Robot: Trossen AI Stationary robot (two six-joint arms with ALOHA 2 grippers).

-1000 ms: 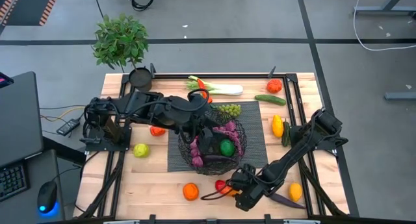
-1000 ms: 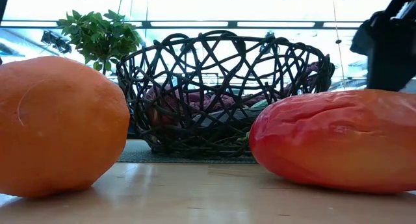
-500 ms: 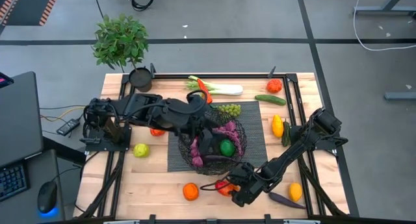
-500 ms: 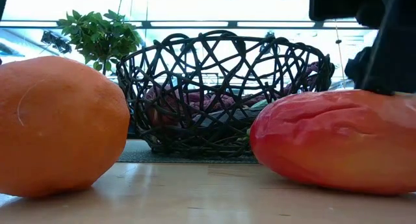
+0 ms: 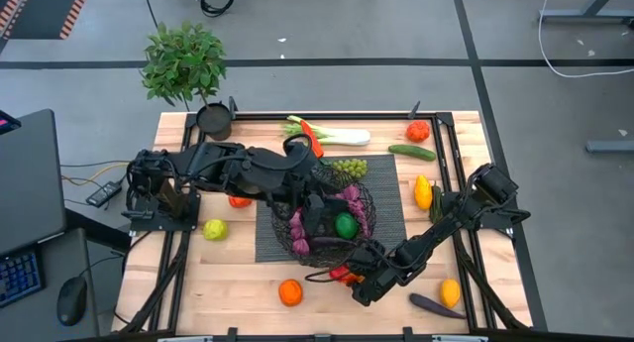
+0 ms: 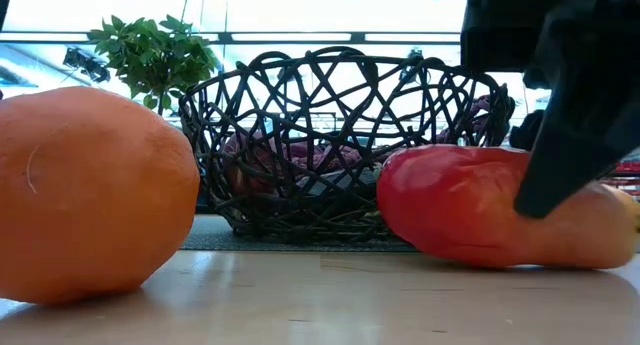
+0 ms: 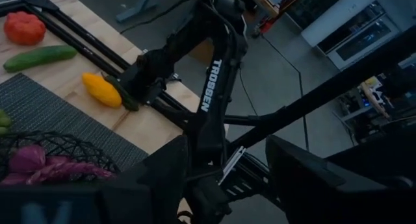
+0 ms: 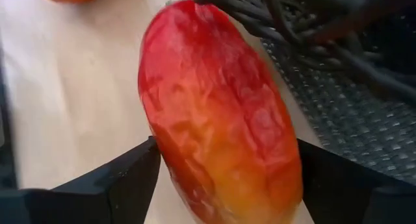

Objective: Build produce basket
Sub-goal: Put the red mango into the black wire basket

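**One red fruit to lift, basket waiting beside it**

Two fingers of the right gripper [image 8: 221, 178] spread apart, straddling the red-and-yellow fruit [image 8: 218, 113] on the counter [image 5: 248, 283] at about five o'clock from the basket [image 5: 327, 223]. Nothing clamped so far; fruit lying on its side just beside the basket's wire wall. Left gripper [image 7: 227, 172] hovering over the basket, fingers apart, nothing visibly between them.

Best handled by centring on the thick middle of the fruit, closing across the narrow width, not the length. Smooth, rounded skin likely to slip under an off-centre squeeze. Worth lifting straight up past the rim before swinging toward eleven o'clock, mindful of the left arm already above the bowl. Orange [image 5: 289, 292] at seven o'clock best left undisturbed.
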